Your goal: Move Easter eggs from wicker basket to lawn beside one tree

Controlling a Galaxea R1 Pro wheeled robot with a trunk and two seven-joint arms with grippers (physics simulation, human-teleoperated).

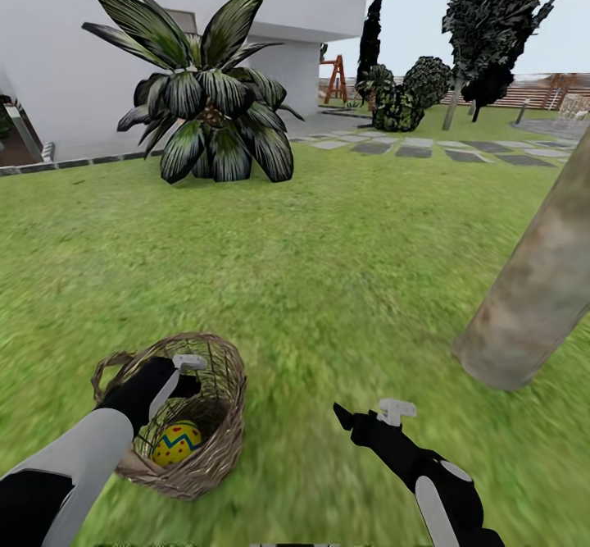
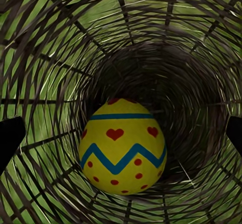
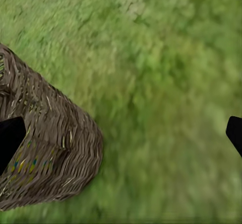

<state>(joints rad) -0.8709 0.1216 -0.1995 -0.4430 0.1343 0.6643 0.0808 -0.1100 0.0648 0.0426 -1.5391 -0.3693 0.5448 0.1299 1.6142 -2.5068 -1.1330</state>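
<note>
One Easter egg (image 2: 122,146) lay at the bottom of the wicker basket (image 1: 220,440), between the spread, empty jaws of the left gripper (image 1: 182,376) reaching into it. The right gripper (image 1: 366,416), also parted and empty, hovered over the lawn (image 1: 328,268) beside the basket. The left wrist view showed the egg's red hearts and blue zigzag, while the head view showed the tree (image 1: 537,284) trunk standing well right of the basket.

One Easter egg (image 1: 177,442) is visible, lying inside the one wicker basket (image 1: 215,457) on the lawn (image 1: 328,268); the left wrist view likewise shows a single egg (image 2: 122,146) in the basket (image 2: 60,58). Two grippers show in the head view, the left gripper (image 1: 182,376) and the right gripper (image 1: 369,416). One bare grey-brown tree trunk (image 1: 537,284) leans in at the right. One short palm (image 1: 205,104) stands before the one white house (image 1: 82,63). Two tall dark conifers (image 1: 492,14) rise farther back, with about three rounded shrubs (image 1: 406,96) near them. The paving slabs (image 1: 414,149) number roughly ten; their exact count is unclear.
</note>
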